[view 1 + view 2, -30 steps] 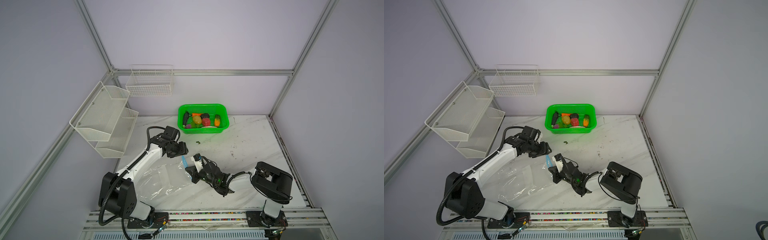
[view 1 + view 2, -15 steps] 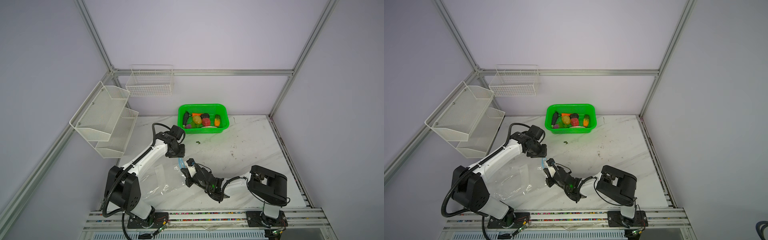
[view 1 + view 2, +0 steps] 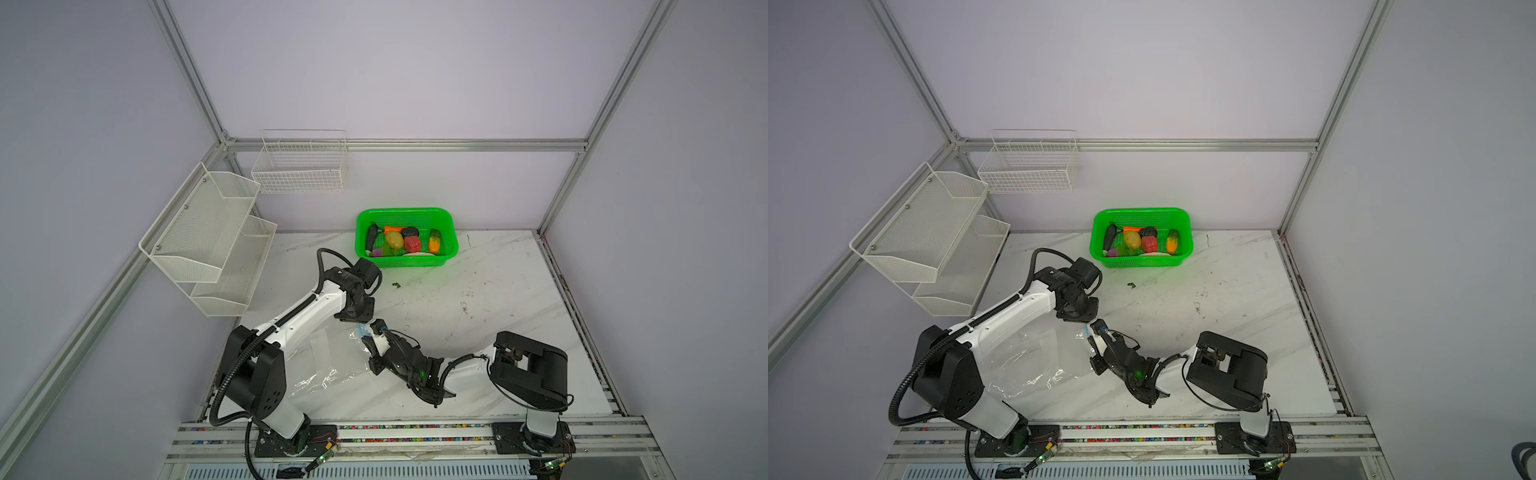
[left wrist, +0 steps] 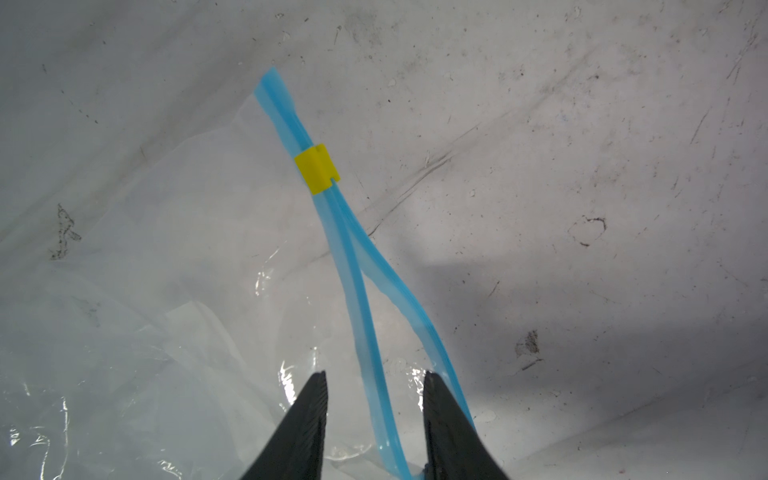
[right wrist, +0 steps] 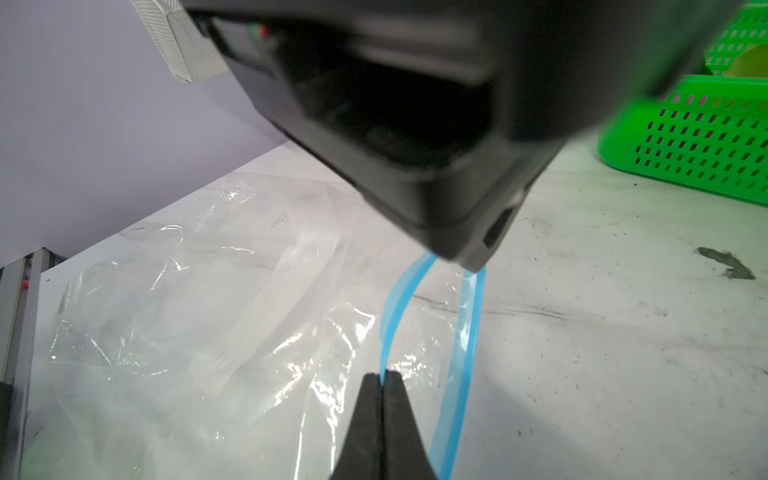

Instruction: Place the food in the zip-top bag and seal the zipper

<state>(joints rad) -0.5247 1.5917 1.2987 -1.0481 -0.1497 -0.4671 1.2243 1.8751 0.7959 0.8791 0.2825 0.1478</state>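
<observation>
The food (image 3: 405, 241) lies in a green basket (image 3: 405, 211) at the back of the table. The zip-top bag (image 3: 328, 365) lies crinkled at the front left. Its zipper (image 4: 357, 291) has split into two blue lips below the yellow slider (image 4: 316, 168). My right gripper (image 5: 381, 376) is shut on one lip and holds it up. My left gripper (image 4: 375, 374) points down over the bag's mouth, open, with one lip passing loosely between its fingers and the second lip along the outside of one finger. In both top views the two grippers meet at the bag's corner (image 3: 1088, 330).
White mesh shelves (image 3: 208, 237) and a wire basket (image 3: 299, 166) hang on the left and back walls. A small green scrap (image 3: 395, 285) lies on the marble table (image 3: 478, 291) in front of the green basket. The left gripper's body fills much of the right wrist view.
My left gripper has swung down over the bag's mouth and its jaws have narrowed. My right gripper has hardly moved, with the zipper lip still in it.
</observation>
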